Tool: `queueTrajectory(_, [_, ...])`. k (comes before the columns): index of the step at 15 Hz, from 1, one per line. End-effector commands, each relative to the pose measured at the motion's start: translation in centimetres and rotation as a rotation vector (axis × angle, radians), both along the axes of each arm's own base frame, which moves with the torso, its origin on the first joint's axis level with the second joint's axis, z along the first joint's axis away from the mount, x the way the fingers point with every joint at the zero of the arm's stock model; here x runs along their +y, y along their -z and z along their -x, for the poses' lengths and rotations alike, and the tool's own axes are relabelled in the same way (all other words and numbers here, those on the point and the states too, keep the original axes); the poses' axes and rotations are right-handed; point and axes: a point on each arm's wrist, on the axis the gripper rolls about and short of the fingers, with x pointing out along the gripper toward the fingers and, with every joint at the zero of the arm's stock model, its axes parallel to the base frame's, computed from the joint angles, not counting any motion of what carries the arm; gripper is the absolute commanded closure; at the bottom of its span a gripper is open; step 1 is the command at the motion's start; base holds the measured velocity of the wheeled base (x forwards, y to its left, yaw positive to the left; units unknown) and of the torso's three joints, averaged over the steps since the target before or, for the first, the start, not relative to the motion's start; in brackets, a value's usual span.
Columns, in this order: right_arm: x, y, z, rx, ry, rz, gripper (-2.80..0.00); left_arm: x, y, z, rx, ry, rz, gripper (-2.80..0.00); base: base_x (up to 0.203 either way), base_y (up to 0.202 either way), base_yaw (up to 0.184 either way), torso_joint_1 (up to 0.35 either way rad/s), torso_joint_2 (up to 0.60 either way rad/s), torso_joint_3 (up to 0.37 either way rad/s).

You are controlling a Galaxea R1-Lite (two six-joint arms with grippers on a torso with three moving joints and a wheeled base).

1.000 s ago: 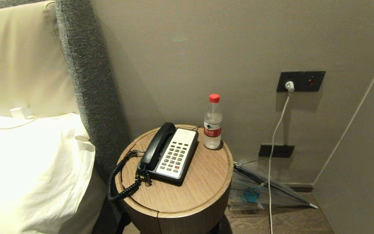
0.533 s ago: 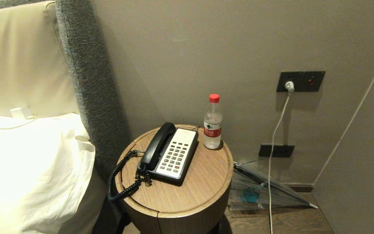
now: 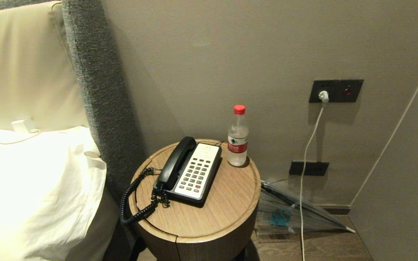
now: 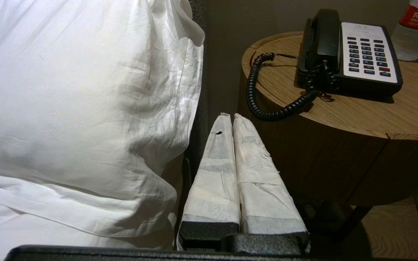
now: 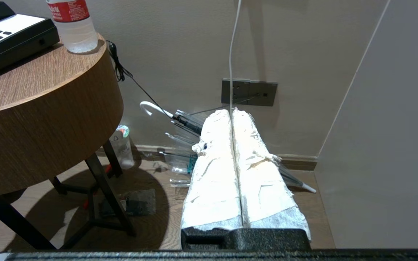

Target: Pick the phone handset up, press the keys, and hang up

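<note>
Both pincers clenched, empty, parked low. Phone handset (image 3: 175, 162) cradled on base's left side on worktop (image 3: 227, 203), long axis near-to-far. From my left pincer (image 4: 229, 116), it lies far-right; I judge left arm nearer.

Left gripper (image 4: 232, 116) fingers (image 4: 214, 174): long tapering pair wrapped in white padded tape (one small dark hole near a tip)
Right gripper (image 5: 231, 111) fingers (image 5: 212, 181): same white wrap, ragged, frayed edges
Finger bases: black moulded blocks
</note>
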Motion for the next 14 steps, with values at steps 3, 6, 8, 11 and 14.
queueTrajectory(3, [0.00,0.03,-0.02,0.002,0.000,0.000,0.00,0.00,0.00,0.00,0.000,-0.001,0.001,0.00,0.000,0.000,0.000,0.000,0.00,0.000])
queueTrajectory(6, [0.00,0.04,-0.02,0.003,0.000,0.000,0.00,0.00,0.00,0.00,0.000,0.001,0.001,0.00,0.000,0.000,0.000,0.000,0.00,0.000])
queueTrajectory(8, [0.00,0.03,-0.02,0.002,0.000,0.000,0.00,0.00,0.00,0.00,0.000,0.001,0.000,0.00,0.000,0.000,0.000,0.000,0.00,0.000])
queueTrajectory(11, [0.00,0.03,-0.02,0.002,0.000,0.000,0.00,0.00,0.00,0.00,0.000,0.001,0.001,0.00,0.000,0.000,0.000,0.000,0.00,0.000])
queueTrajectory(14, [0.00,0.03,-0.02,0.003,0.000,0.000,0.00,0.00,0.00,0.00,0.000,0.001,0.001,0.00,0.000,0.000,0.000,0.000,0.00,0.000])
